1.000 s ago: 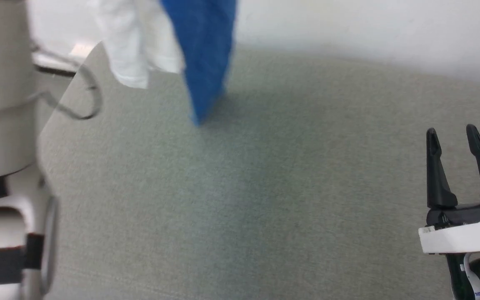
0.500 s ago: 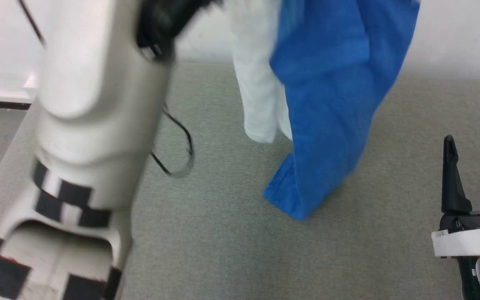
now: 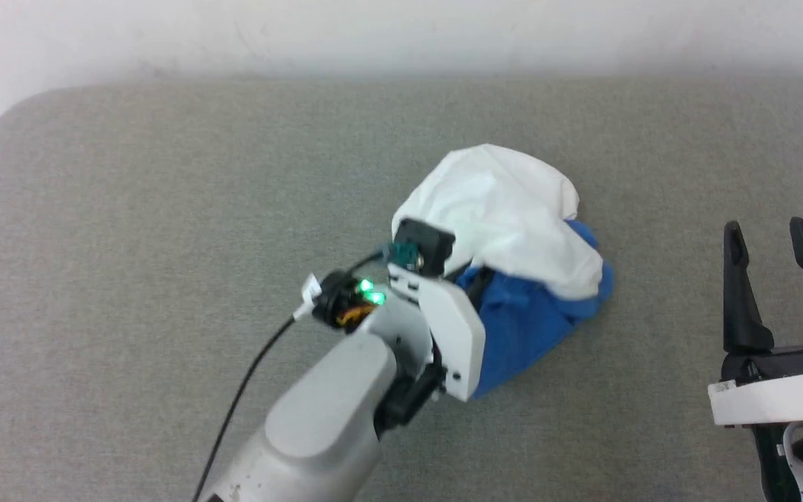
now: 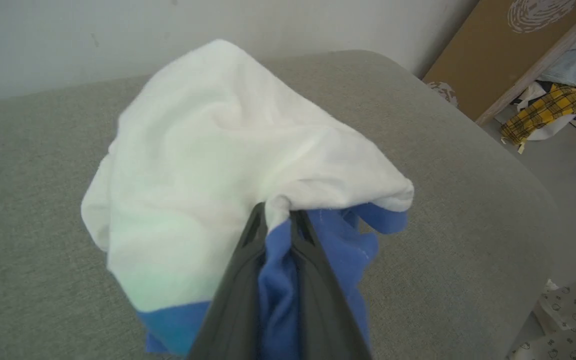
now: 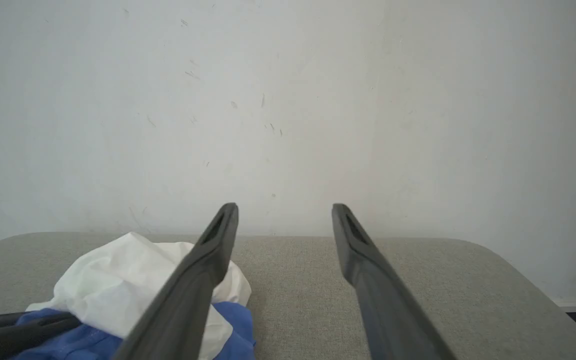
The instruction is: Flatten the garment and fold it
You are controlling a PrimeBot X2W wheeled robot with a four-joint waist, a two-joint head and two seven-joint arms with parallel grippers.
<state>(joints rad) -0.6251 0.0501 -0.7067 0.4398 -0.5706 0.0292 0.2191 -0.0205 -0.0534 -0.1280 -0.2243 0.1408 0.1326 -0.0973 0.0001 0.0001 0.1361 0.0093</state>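
We are at the flattening step: the garment (image 3: pixel 506 209) lies crumpled near the middle of the grey surface (image 3: pixel 164 209). Our left gripper (image 4: pixel 278 214) pinches its blue-white seam; our right gripper (image 3: pixel 767 233) stands wide, empty, apart from it. Next, we judge, the right gripper needs a second edge to spread it. Hems and neckband hide inside folds.

head: high, looking steeply down on grey surface (image 3: pixel 129 209) | left wrist: very near shirt (image 4: pixel 208 165), facing wall (image 4: pixel 68 35) | right wrist: low, level, facing wall, farther from shirt | shared by all: shirt, grey surface
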